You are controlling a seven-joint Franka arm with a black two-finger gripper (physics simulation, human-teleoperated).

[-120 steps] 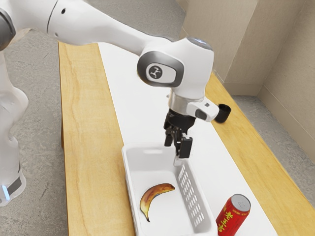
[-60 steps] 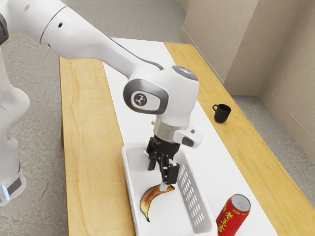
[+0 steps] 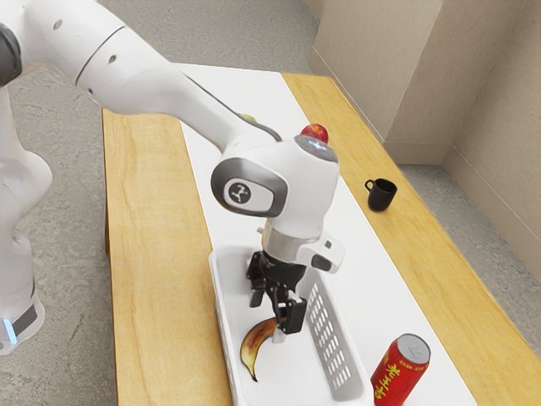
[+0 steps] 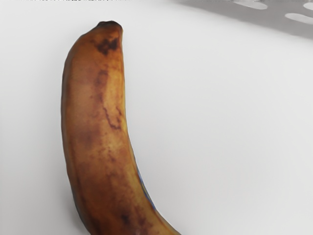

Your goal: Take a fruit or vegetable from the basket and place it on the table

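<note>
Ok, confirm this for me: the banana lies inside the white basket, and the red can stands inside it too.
The can is misplaced there: the exterior view shows the red can standing outside the white basket, beside it. The banana does lie inside.

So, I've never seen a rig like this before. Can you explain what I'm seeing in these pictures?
The machine is one white robot arm with a black two-finger gripper. The exterior view comes from a camera at the arm's side; the wrist view comes from one on its hand, looking closely at the banana.

The banana lies in a white basket on the table. Also on the table are a red can, a black mug and, beyond the arm, a round red fruit.

Nothing is held: the gripper's fingers stand apart, down in the basket by one end of the banana.
</note>
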